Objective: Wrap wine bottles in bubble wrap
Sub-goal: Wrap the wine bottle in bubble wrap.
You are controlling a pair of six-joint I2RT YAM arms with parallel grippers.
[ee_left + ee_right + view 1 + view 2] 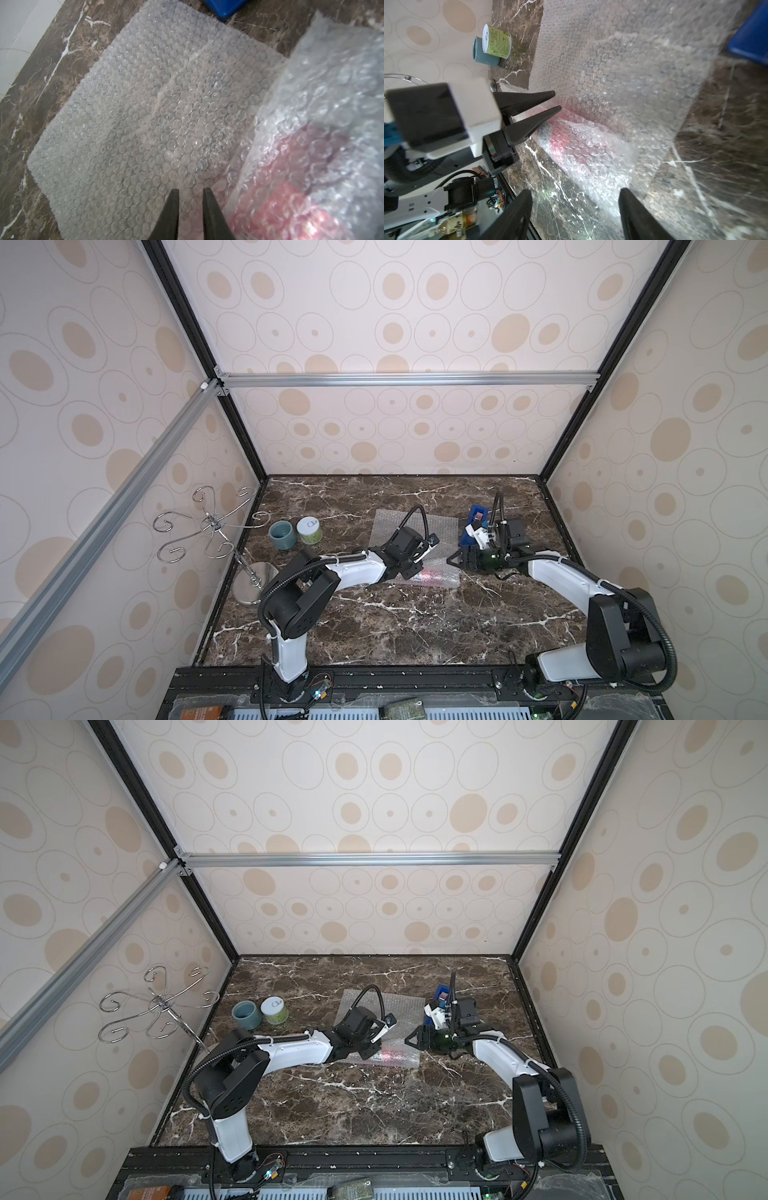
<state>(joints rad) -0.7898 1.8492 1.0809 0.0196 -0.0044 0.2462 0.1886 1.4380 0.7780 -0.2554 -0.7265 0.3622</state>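
The bubble wrap (415,526) (401,1004) lies flat on the marble table, and its near edge is rolled over the wine bottle (432,576) (390,1056). The bottle lies on its side and shows pink-red through the film (291,197) (566,137). My left gripper (191,190) (558,100) hovers over the sheet just beside the roll, at the bottle's cap end. Its jaws are narrowly apart with nothing between them. My right gripper (453,562) (575,192) stands wide open at the roll's other end, holding nothing.
A blue tape dispenser (478,522) sits behind the right wrist. A teal cup (282,535) and a green-and-white jar (309,530) stand at the back left. A metal hook stand (253,583) rises at the left edge.
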